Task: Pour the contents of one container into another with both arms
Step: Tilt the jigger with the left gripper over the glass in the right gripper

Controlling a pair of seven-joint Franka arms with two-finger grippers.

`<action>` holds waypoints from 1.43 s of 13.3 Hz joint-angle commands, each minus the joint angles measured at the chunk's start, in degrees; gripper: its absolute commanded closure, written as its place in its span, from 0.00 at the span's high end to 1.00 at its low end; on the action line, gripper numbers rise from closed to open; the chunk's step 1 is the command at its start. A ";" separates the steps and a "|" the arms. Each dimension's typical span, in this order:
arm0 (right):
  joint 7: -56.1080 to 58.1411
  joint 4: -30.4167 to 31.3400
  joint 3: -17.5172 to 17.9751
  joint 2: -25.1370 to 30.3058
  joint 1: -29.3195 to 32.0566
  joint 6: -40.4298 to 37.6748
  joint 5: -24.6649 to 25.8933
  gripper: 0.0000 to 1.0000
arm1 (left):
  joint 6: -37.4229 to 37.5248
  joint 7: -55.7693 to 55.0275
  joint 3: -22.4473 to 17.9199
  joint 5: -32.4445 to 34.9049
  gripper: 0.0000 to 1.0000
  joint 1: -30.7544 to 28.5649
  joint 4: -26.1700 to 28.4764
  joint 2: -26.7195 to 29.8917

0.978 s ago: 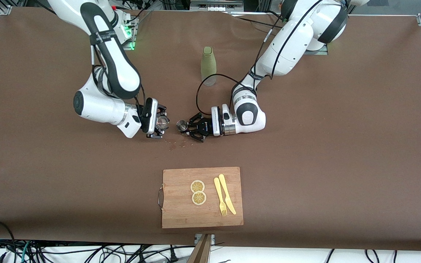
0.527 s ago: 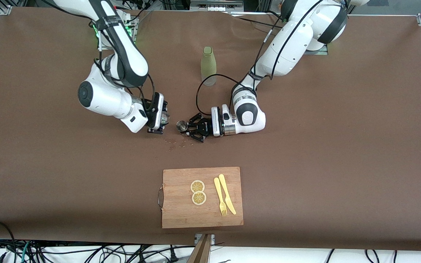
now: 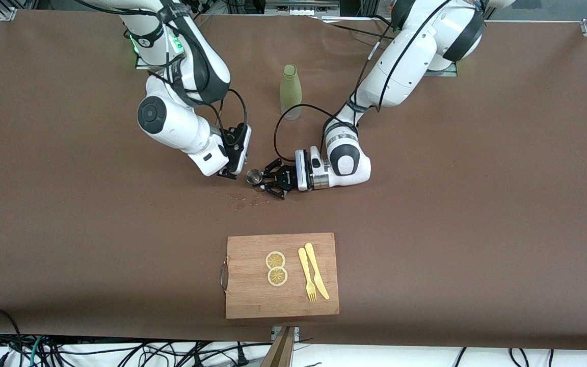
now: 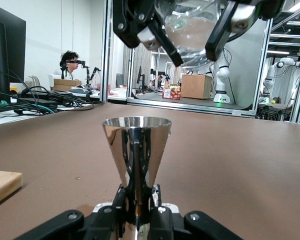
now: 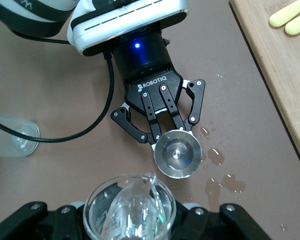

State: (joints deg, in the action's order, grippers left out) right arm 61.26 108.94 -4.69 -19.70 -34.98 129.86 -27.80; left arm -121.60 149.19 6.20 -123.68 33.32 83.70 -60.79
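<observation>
A small silver cone-shaped cup (image 3: 254, 177) stands upright near the table's middle, with my left gripper (image 3: 263, 180) shut on its narrow stem. In the left wrist view the cup (image 4: 136, 145) rises just ahead of the left gripper (image 4: 138, 200). My right gripper (image 3: 239, 165) hangs just above and beside the cup, shut on a clear glass beaker (image 5: 130, 210). The beaker is tipped, spout toward the cup (image 5: 178, 154), and clear liquid lies against the spout. From the left wrist, the beaker (image 4: 192, 22) shows above the cup's mouth.
Spilled drops (image 3: 245, 200) wet the brown table nearer the camera than the cup. A green bottle (image 3: 290, 92) stands farther back. A wooden cutting board (image 3: 252, 300) near the front edge carries two lemon slices (image 3: 276, 267) and a yellow fork and knife (image 3: 313, 278).
The right arm has swung toward the left arm's end, bringing the beaker from beside the cup to just above it and tipping it. The left arm and cup have stayed still.
</observation>
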 commanded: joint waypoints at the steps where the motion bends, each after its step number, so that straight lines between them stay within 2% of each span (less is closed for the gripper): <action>1: -4.82 -1.18 0.39 0.80 -0.08 -1.53 2.23 0.31 | -1.71 3.83 0.13 -3.05 0.00 0.60 -1.87 -1.08; 4: -9.57 -3.38 1.53 0.71 -0.08 -3.74 6.18 0.31 | -1.63 3.83 0.13 -2.97 0.00 0.52 -1.87 -1.08; 19: -9.93 -3.38 1.62 0.71 0.00 -3.91 6.36 0.32 | -1.71 3.83 0.22 -3.06 0.00 0.52 -1.87 -1.17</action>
State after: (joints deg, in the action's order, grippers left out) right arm 52.55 105.87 -3.23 -19.70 -35.06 127.05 -22.60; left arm -121.61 149.39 6.17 -123.68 33.32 83.59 -61.14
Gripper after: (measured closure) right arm 0.683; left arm 0.789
